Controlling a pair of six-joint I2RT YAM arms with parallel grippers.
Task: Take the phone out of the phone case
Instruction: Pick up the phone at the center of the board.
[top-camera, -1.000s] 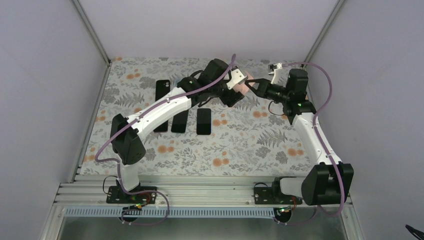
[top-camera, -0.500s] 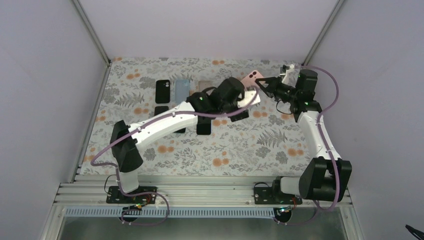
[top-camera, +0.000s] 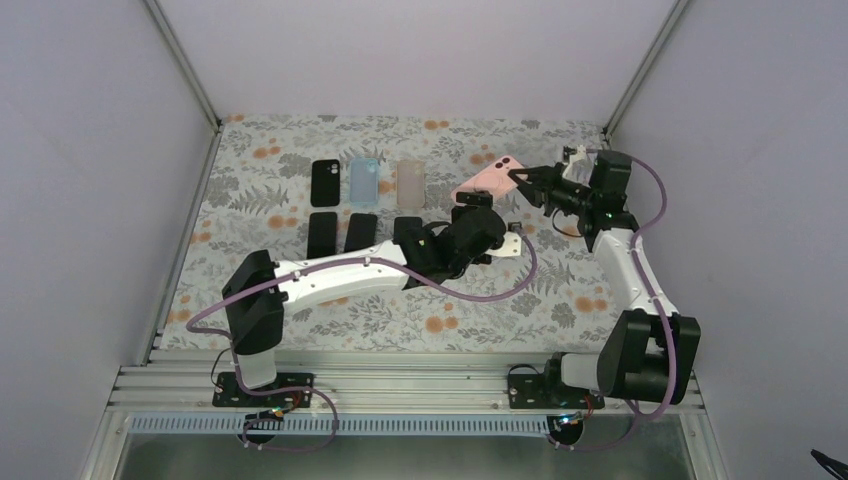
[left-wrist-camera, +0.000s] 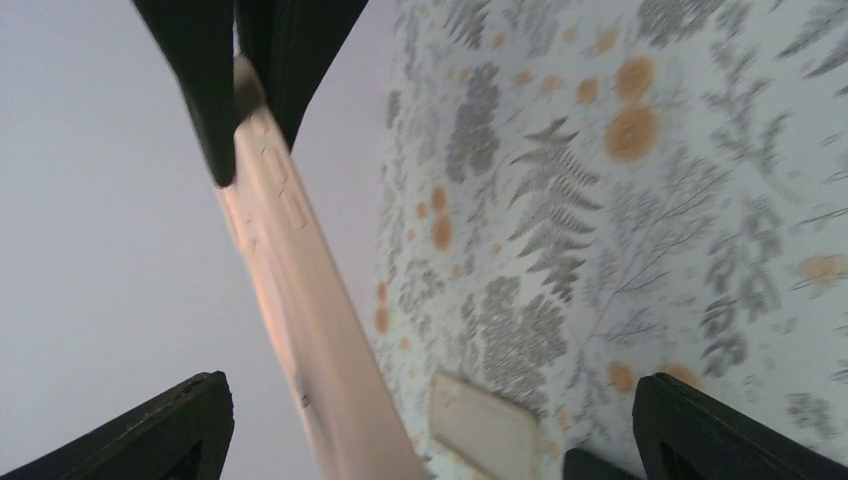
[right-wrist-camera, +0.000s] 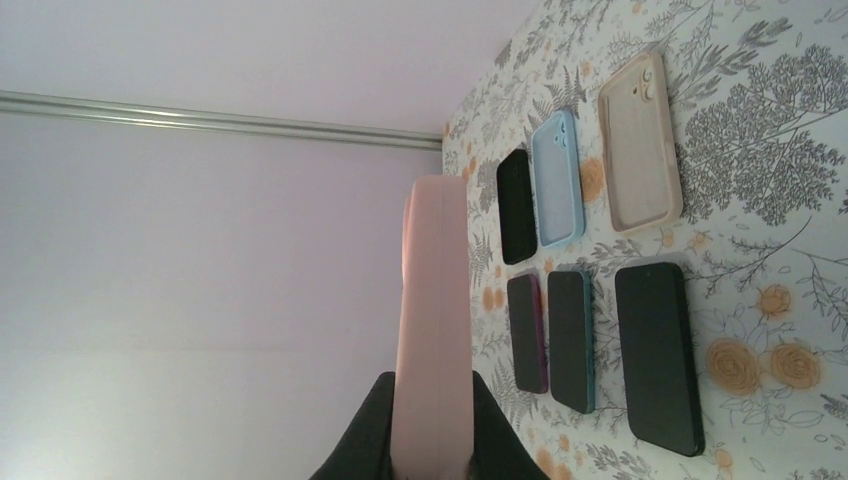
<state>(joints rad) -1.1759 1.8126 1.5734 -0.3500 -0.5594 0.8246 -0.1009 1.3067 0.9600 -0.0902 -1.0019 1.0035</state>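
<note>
**Top external: pink case aloft in the right claw, left claw spread wide**

Right claw (top-camera: 524, 180) is clamped on one short end of the pink phone case (top-camera: 485, 178), the camera end, and holds it in the air over the back right of the desk (top-camera: 480, 300). Left claw (top-camera: 478, 210) sits just beside the free end, jaws wide apart, gripping nothing. Left wrist view backs that up. The pink edge with its side buttons runs up into the other arm's black tips, and this arm's own fingers (left-wrist-camera: 170, 430) are parted either side. Whether the phone is seated inside, these angles don't show.

Handling, my read: light overall, a soft and slightly grippy skin that should flex at the lip. Any phone inside would be stiff and breakable, so no hard squeeze and no drop. The best hold looks like the long edges near the free end, where a corner of the lip can be peeled.

The long axis runs from the right claw down-left toward mid-desk, back face tilted up. A beige case (top-camera: 409, 180) lies flat, well apart.
</note>
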